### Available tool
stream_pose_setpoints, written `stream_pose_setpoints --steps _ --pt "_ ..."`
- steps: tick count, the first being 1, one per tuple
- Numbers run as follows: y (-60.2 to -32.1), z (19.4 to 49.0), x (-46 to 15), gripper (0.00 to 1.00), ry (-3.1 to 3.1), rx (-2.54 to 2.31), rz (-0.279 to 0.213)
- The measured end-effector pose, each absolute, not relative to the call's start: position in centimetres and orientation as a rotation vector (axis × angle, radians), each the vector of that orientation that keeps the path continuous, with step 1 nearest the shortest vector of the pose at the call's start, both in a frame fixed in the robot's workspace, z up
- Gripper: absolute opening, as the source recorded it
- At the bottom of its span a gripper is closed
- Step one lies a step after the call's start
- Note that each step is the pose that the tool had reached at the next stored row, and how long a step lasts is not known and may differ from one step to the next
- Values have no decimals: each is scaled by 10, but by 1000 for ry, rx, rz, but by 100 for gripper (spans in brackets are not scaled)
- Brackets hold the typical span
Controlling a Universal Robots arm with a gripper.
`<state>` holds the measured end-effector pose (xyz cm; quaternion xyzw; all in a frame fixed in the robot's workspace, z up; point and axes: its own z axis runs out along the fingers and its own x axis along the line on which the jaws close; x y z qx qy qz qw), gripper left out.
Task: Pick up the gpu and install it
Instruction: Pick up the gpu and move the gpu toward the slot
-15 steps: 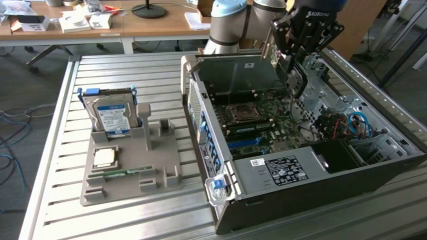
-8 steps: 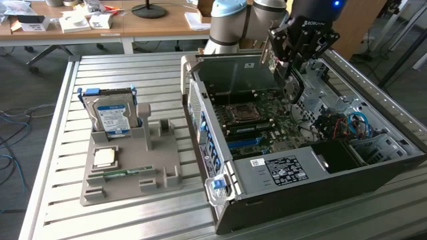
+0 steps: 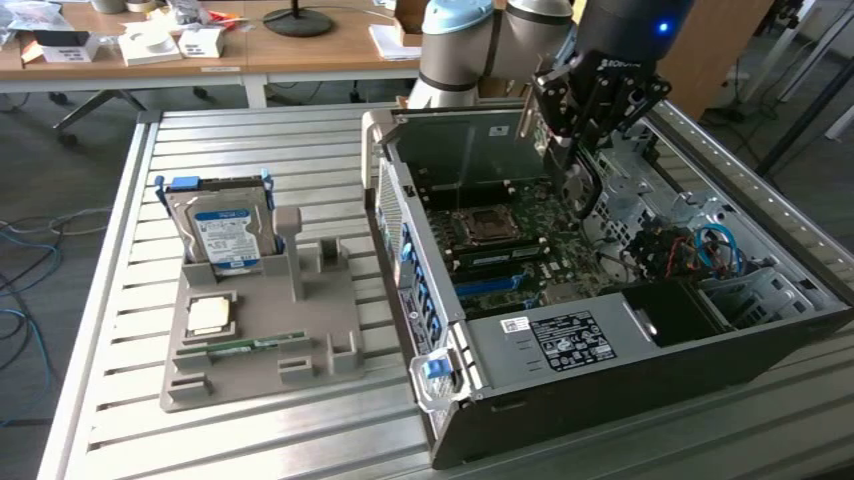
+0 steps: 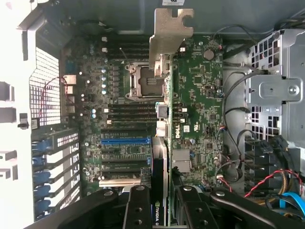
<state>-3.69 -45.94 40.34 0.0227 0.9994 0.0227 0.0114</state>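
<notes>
Item: gpu (image 4: 162, 119), gripped edge-on between fingers (image 4: 138, 210) closed on its upper long edge. Location: over motherboard (image 4: 200, 95) inside open case (image 3: 400, 230). Long axis: across fingers, silvery bracket (image 4: 169, 38) off to one side.

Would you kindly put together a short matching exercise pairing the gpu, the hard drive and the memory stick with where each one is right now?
Things:
1. gpu
2. hard drive
3. memory stick

Places:
A. lying flat on the grey holder
B. clamped in the gripper above the motherboard
C. standing upright in the grey holder

Pairs: 1-B, 2-C, 3-A
</notes>
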Motion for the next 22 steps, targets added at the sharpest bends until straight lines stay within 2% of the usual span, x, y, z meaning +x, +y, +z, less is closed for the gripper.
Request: stream_pose_setpoints --steps 22 --pt "-459 395 -22 26 3119 47 71"
